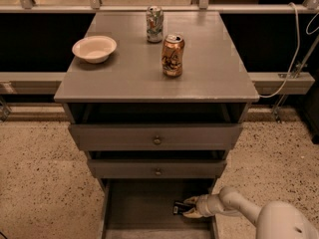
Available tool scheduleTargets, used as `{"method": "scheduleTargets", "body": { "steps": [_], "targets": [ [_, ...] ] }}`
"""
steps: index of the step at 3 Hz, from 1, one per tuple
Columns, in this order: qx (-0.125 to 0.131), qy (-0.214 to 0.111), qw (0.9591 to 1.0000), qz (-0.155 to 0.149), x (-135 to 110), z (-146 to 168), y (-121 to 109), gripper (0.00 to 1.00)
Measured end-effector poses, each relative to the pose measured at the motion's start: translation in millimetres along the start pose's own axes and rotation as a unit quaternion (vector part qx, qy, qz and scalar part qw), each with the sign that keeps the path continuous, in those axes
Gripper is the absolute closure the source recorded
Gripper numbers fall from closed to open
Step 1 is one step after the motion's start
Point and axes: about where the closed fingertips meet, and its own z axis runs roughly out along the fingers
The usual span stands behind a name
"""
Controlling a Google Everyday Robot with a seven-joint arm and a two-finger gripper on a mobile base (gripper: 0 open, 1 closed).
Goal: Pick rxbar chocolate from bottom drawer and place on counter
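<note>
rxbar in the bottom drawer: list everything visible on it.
The bar is a small, flat, dark wrapper with a faint light mark, too small to read. It lies flat on the grey floor of the open bottom drawer, close to the right wall. The gripper, reaching in from the right, is at the bar's right end and hides part of it. Whether it has hold of the bar cannot be told.

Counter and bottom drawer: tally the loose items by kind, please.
Cans: 2, copper-coloured can and silver can, on the counter
Bowls: 1, cream bowl, on the counter
Snack bars: 1, rxbar chocolate in the bottom drawer, gripper at its right end
Total: 4
</note>
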Motion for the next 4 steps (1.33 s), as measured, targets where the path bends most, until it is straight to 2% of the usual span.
{"method": "scheduleTargets", "body": {
  "steps": [1, 3, 4],
  "targets": [
    [0.0, 0.0, 1.0, 0.0, 0.0, 0.0, 0.0, 0.52],
    [0.0, 0.0, 1.0, 0.0, 0.0, 0.0, 0.0, 0.96],
    [0.0, 0.0, 1.0, 0.0, 0.0, 0.0, 0.0, 1.0]
  ]
}}
